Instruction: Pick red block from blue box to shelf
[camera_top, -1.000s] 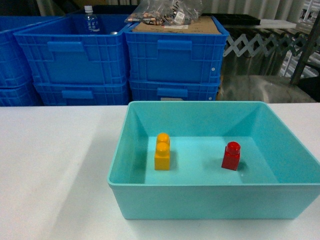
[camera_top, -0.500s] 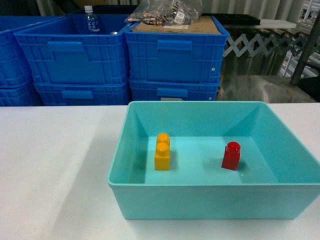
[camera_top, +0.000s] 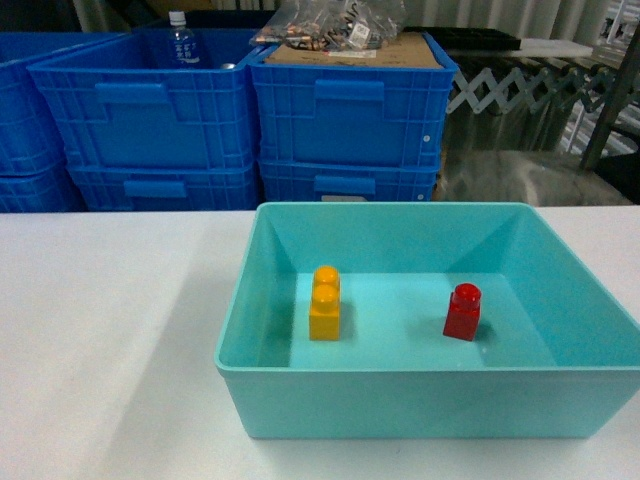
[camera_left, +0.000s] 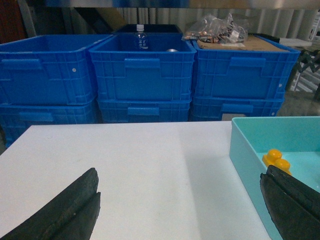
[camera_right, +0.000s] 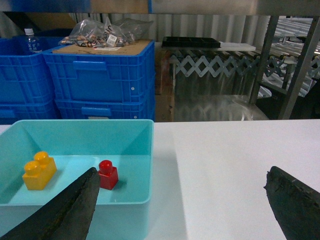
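The red block (camera_top: 462, 312) stands upright on the floor of the blue box (camera_top: 420, 405), right of centre. In the right wrist view the red block (camera_right: 107, 174) shows just beside my right gripper's left finger. My right gripper (camera_right: 182, 180) is open and empty, high over the table to the right of the blue box (camera_right: 125, 217). My left gripper (camera_left: 178, 187) is open and empty over bare table, left of the blue box (camera_left: 245, 150). Neither gripper shows in the head view. A shiny steel rail of the shelf (camera_right: 225, 6) runs across the top.
An orange-yellow two-stud brick (camera_top: 324, 305) stands in the box's left half. The box sits on a white table (camera_top: 100, 330). Behind it are stacked dark blue crates (camera_top: 350, 110) with a water bottle (camera_top: 180, 40) and a bag of parts (camera_top: 330, 25). A folding lattice barrier (camera_top: 520, 85) is at back right.
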